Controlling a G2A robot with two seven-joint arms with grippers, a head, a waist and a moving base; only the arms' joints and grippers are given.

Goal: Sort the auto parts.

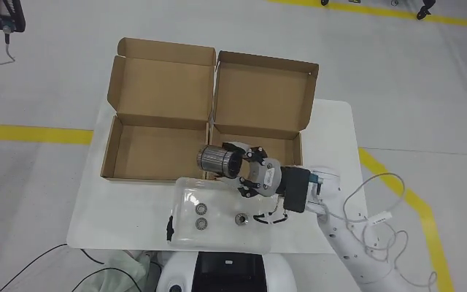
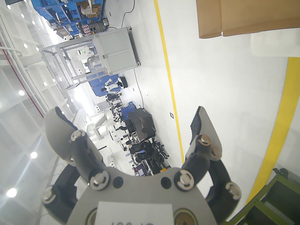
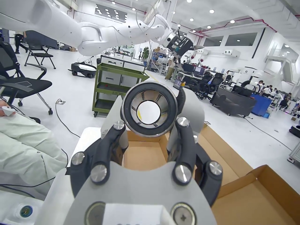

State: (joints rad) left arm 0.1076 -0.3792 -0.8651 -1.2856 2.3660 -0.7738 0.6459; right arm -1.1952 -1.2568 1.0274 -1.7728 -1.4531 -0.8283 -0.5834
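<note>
**Top view:** bright, even overhead light. The table (image 1: 332, 131) and the floor read near white. The insides of the cardboard boxes (image 1: 157, 153) are a shade darker than their lids. The clear tray (image 1: 219, 193) carries faint reflections.

**Left wrist view:** heavy glare in the left half. Ceiling lamps (image 2: 34, 155) bloom as round spots and the hall is washed pale. The yellow floor line (image 2: 167, 66) bows slightly from lens bending.

**Right wrist view:** rows of lamps in the upper frame. There are small highlights on the bearing (image 3: 150, 129) rim. Ceiling lines curve toward the edges.
</note>
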